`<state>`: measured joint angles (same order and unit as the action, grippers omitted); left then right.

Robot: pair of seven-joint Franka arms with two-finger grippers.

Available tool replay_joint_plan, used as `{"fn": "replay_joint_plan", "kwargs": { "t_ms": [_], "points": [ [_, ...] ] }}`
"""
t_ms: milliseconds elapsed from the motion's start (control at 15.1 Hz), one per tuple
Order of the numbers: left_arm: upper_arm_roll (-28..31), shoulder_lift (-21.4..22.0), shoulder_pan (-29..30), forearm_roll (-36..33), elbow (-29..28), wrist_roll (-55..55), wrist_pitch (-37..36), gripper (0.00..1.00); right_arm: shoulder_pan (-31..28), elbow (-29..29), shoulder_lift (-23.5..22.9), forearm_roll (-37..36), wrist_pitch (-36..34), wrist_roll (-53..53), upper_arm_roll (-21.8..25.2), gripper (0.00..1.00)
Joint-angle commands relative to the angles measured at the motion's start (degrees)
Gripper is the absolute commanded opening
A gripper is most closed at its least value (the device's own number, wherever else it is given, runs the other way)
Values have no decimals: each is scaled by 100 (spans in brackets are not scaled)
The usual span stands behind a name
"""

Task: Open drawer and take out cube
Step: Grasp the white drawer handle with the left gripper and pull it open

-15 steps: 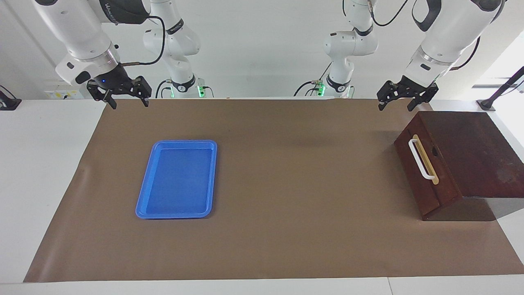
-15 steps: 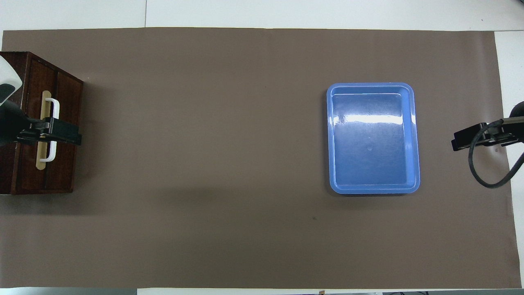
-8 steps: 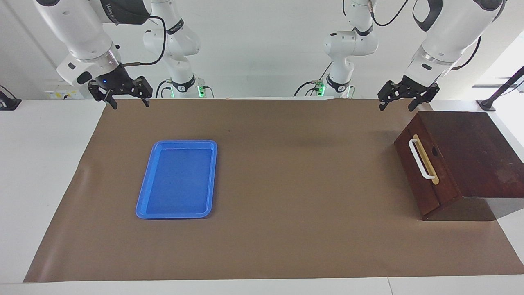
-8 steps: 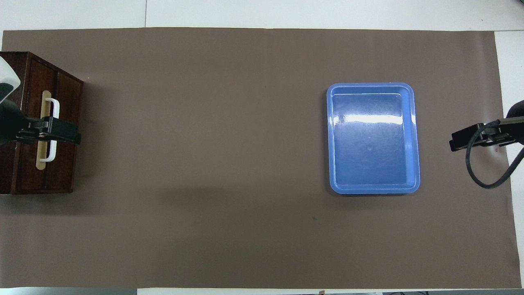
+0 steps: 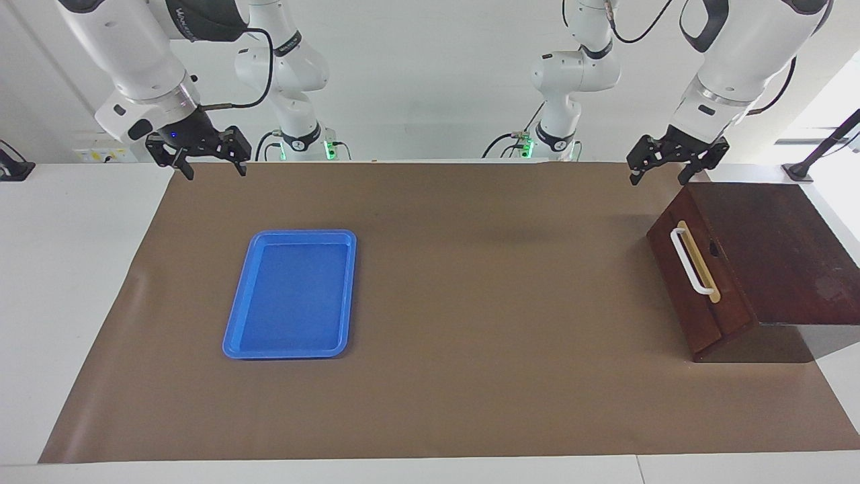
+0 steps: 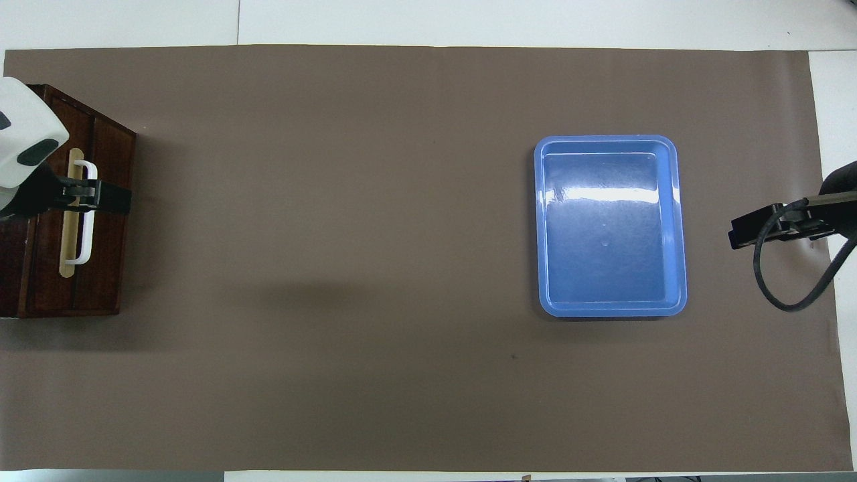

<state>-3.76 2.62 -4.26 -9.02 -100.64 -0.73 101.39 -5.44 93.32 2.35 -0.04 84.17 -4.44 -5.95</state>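
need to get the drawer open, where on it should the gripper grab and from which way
Grip the white bar handle, the only graspable part of the shut drawer. It stands off a tan strip, leaving a gap for a finger. The front faces the blue tray, so come from in front, fingers across the bar's middle, and probably pull toward the tray. The left gripper, open and raised over the box's front, is closest.

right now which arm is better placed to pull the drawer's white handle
Left. The left gripper hangs open, raised over the dark reddish-brown wooden drawer with its white bar handle. The right gripper waits at the other end, past the flat blue plastic tray.
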Motion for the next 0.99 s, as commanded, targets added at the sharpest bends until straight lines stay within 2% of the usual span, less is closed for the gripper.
{"fn": "replay_joint_plan", "kwargs": {
  "t_ms": [0, 132, 397, 728, 926],
  "points": [
    [50, -6, -205, -765, -753, -15, 914, 100, -36, 117, 90, 109, 91, -110, -12, 100],
    [50, -251, -277, -1424, -1045, -172, 1434, 100, -36, 125, 82, 109, 265, -101, -12, 100],
    [50, -735, -339, -2242, -1063, -445, 1813, 100, -70, 108, 73, 127, 241, -145, -12, 100],
    [50, -903, 345, -2350, -1519, -428, 2945, 100, -106, 126, 82, 127, 267, -145, 6, 100],
    [50, -903, 505, -2350, -1766, -445, 3185, 100, -124, 134, 90, 109, 258, -136, 24, 100]
  ]
}}
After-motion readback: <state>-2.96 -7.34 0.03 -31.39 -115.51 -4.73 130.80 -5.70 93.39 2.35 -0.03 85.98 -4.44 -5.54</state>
